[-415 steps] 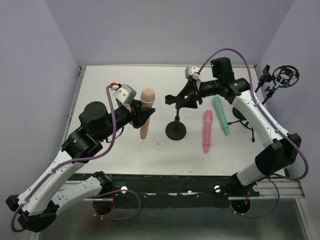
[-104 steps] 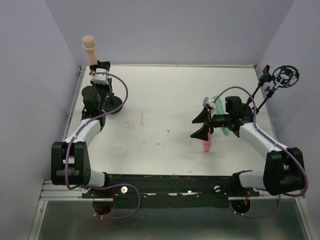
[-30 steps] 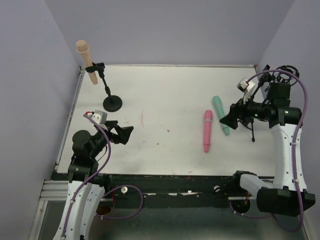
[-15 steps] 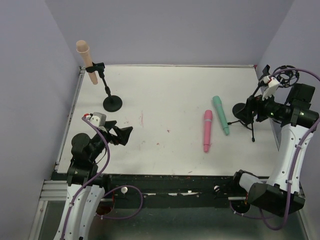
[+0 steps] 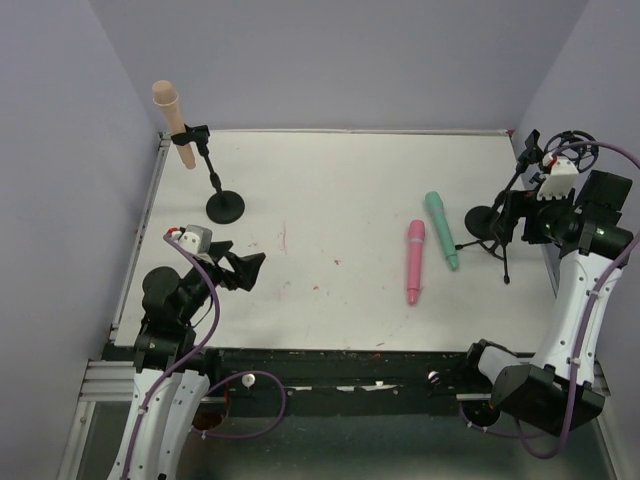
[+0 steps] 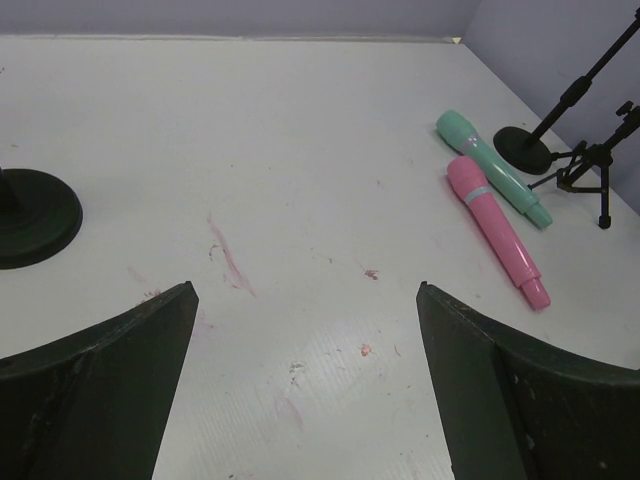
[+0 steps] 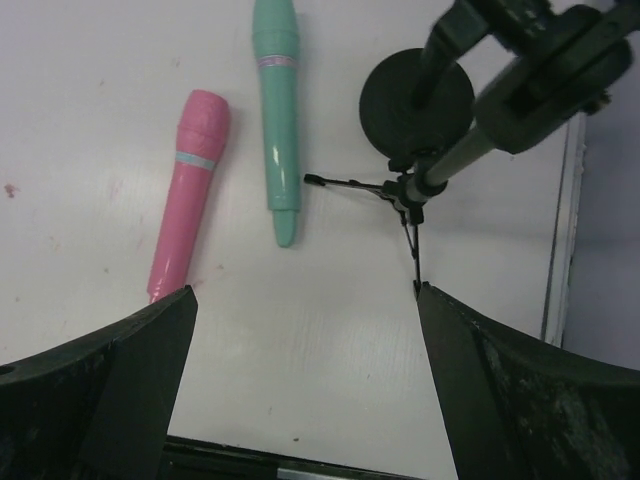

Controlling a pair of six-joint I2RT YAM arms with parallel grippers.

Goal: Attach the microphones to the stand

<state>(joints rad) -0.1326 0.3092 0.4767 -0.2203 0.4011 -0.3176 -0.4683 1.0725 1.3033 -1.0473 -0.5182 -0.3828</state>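
A beige microphone (image 5: pixel 170 115) sits clipped in the black stand (image 5: pixel 224 207) at the far left. A pink microphone (image 5: pixel 414 260) (image 6: pixel 495 230) (image 7: pixel 190 190) and a green microphone (image 5: pixel 441 228) (image 6: pixel 489 166) (image 7: pixel 277 110) lie side by side on the table, right of centre. My left gripper (image 5: pixel 245 270) (image 6: pixel 305 288) hovers open and empty near the front left, facing them. My right gripper (image 5: pixel 506 222) (image 7: pixel 305 290) is open and empty, held above the table just right of the two lying microphones, beside the stands at the right edge.
A round-based stand (image 5: pixel 485 218) (image 7: pixel 415 100) and a thin tripod stand (image 5: pixel 502 252) (image 7: pixel 410 195) are at the right edge, with a shock-mount ring (image 5: pixel 566 150) on top. Purple walls enclose the table on three sides. Reddish marks dot the white tabletop (image 5: pixel 330 200).
My right arm has drawn back to the right, away from the lying microphones toward the stands. My left arm has moved down and toward the front. Both grippers have opened fully.
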